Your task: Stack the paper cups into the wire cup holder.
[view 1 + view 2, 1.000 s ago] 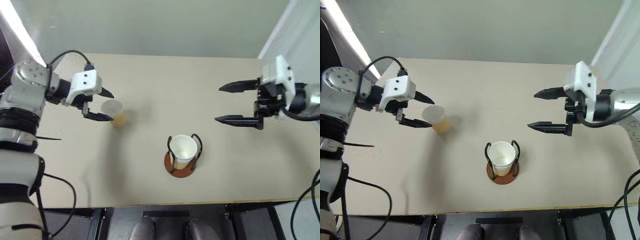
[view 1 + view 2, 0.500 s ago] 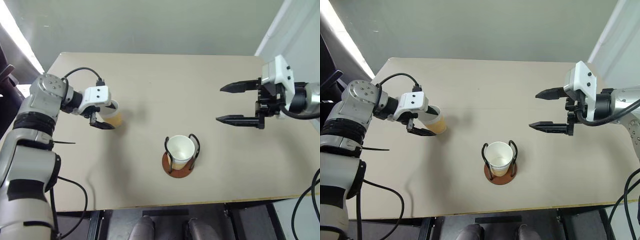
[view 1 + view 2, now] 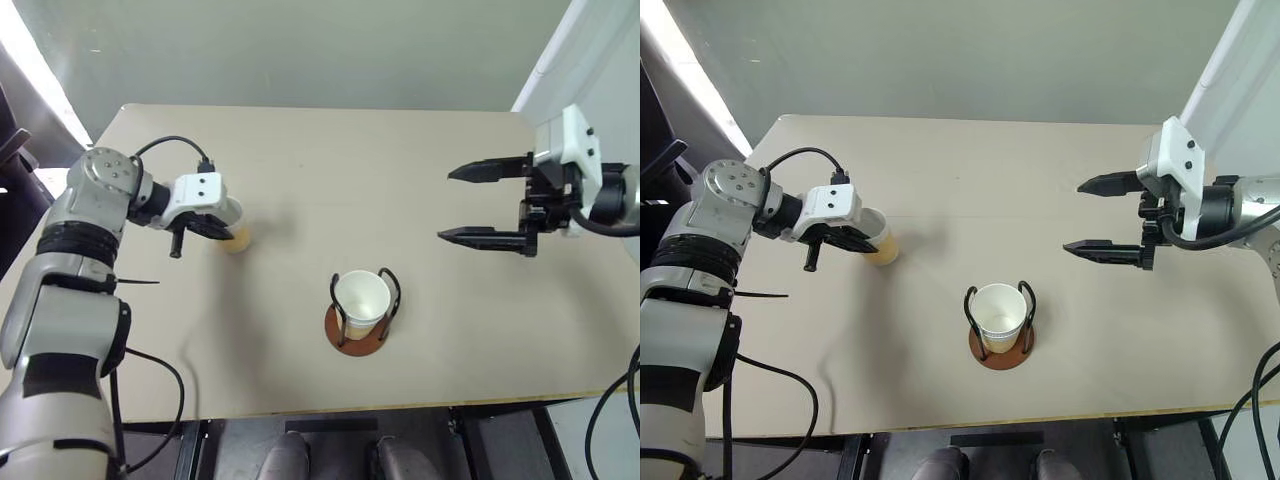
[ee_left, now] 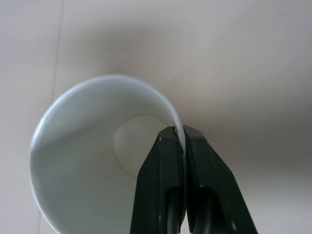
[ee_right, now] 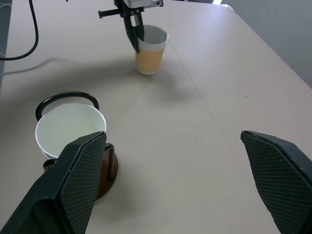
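Partway through, by my reading: the wire cup holder point(image 3: 362, 318) stands near the front middle of the table point(image 3: 330, 160) with at least one paper cup point(image 3: 362, 297) seated upright inside its black loops (whether a second is nested under it cannot be told from above). Another cup point(image 3: 234, 226) stands upright and empty on the table's left side, well apart from the holder. The left gripper point(image 4: 181, 146) is pinched closed on that cup's rim, one finger inside, one outside. The right gripper point(image 3: 487, 203) hangs with fingers spread wide, holding nothing. Remaining: lift this cup and nest it in the holder.
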